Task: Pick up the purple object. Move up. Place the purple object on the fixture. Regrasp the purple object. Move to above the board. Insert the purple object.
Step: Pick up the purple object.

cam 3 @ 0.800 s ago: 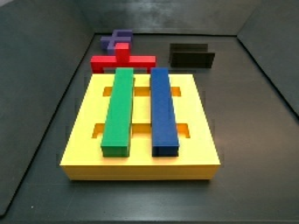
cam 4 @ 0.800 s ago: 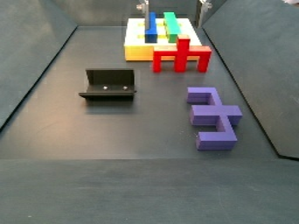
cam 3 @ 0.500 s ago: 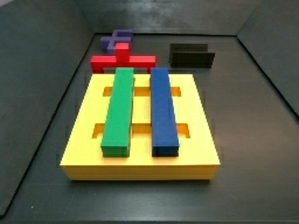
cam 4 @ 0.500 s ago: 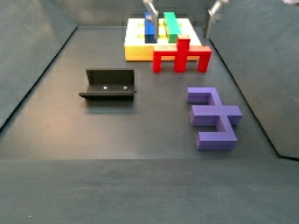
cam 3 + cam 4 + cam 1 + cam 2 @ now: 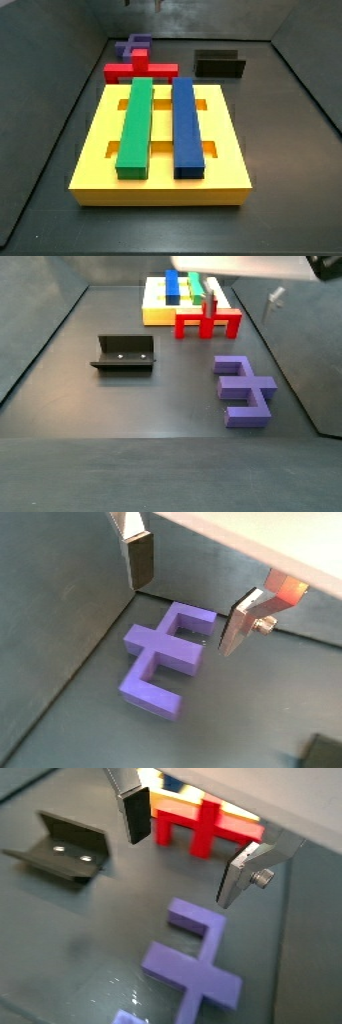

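The dark bench (image 5: 80, 426) carries everything, walled in by grey panels. The board (image 5: 214, 180) is the biggest thing on it, a yellow slab with cut-out slots that bears a long green bar (image 5: 135, 122) and a long blue bar (image 5: 186, 122) lying side by side along its length. Just beyond the board's far end in a side view sits the red block (image 5: 139, 70); in a side view it stands between the board and the purple block (image 5: 243, 389). The purple block lies flat on the bench, free of any grip, well apart from the board and across the floor from the fixture (image 5: 124, 352), which is a small black bracket with two pale dots on its face. In a wrist view the purple block (image 5: 167, 655) lies below the claw (image 5: 187, 592), whose two silver fingers stand wide apart, one finger (image 5: 139, 560) on each side with nothing between them. In a wrist view the claw (image 5: 182, 848) hangs above the floor between the red block (image 5: 202, 828) and the purple block (image 5: 194, 960), with the fixture (image 5: 60, 848) off to one side.
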